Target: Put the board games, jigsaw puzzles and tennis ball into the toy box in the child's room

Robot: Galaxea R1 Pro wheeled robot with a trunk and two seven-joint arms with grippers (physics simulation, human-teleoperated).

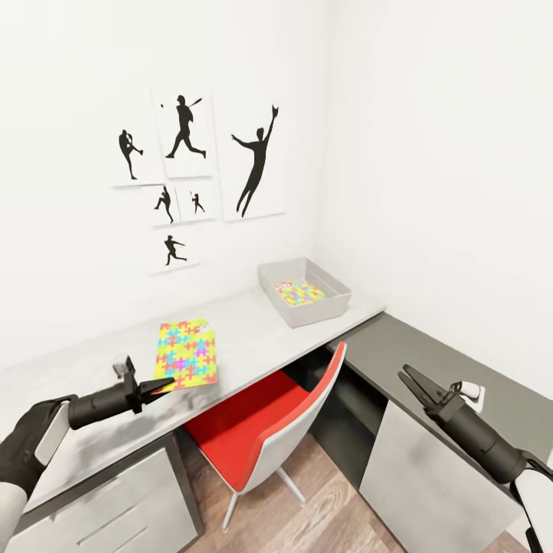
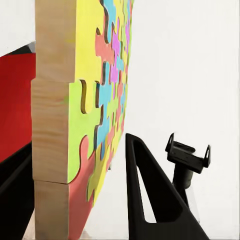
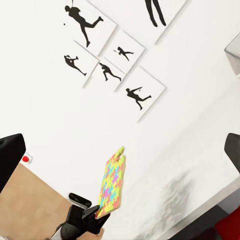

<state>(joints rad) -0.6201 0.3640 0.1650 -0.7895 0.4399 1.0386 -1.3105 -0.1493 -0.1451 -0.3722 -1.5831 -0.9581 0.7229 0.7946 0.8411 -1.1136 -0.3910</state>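
Observation:
A multicoloured jigsaw puzzle [image 1: 187,353] hangs just over the pale table [image 1: 253,330], and my left gripper [image 1: 163,384] is shut on its near corner. In the left wrist view the puzzle's edge [image 2: 55,125] sits between the black fingers [image 2: 150,200]. The grey toy box [image 1: 330,303] stands at the table's far right end with a second jigsaw puzzle [image 1: 299,292] lying inside it. My right gripper [image 1: 408,378] is open and holds nothing, over the lower dark-grey cabinet; its fingers [image 3: 11,155] stand wide apart. The board games, tennis ball and bed are out of view.
A red chair [image 1: 261,430] with a white shell is tucked under the table in front of me. The dark-grey cabinet [image 1: 430,353] runs along the right wall. Drawers [image 1: 115,507] sit under the table's left part. Silhouette pictures [image 1: 192,169] hang on the wall.

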